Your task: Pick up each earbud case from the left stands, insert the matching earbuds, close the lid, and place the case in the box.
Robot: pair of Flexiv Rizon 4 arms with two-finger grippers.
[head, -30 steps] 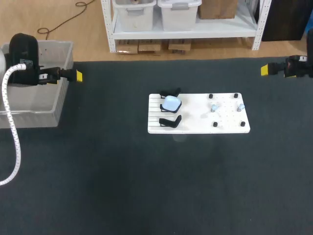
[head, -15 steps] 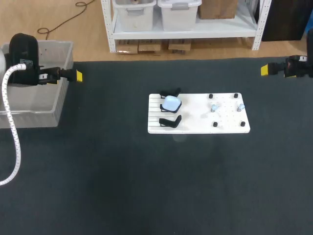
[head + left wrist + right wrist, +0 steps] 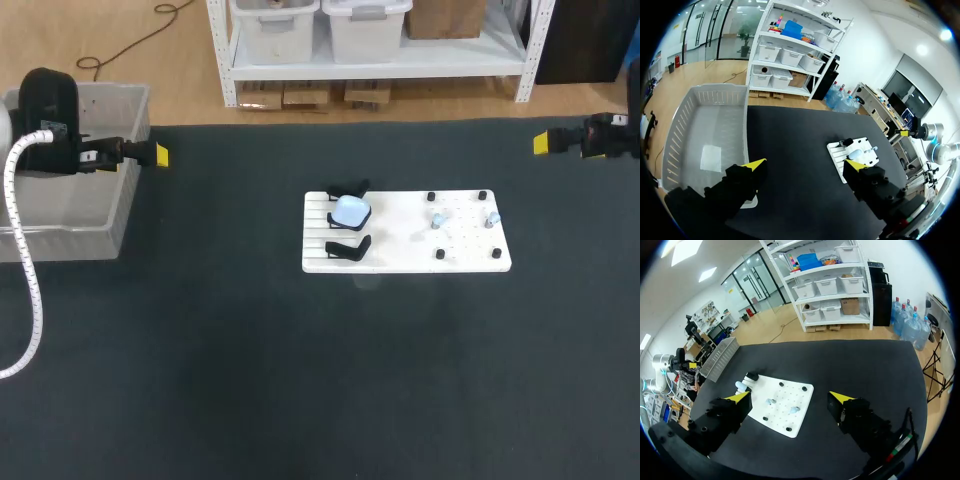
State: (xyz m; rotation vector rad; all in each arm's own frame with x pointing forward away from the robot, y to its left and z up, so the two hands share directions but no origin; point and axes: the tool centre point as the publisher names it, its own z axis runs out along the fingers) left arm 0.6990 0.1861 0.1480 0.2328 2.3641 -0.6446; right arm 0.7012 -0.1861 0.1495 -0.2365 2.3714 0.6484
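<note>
Wide table (image 3: 200,380), flat matte black top, evenly lit, stretching across the view

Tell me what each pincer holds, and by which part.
Nothing is held. The left pincer and right pincer are both open and empty; the earbud case sits on its stand.

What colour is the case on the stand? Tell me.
Pale blue case; head view shows it best.
</note>
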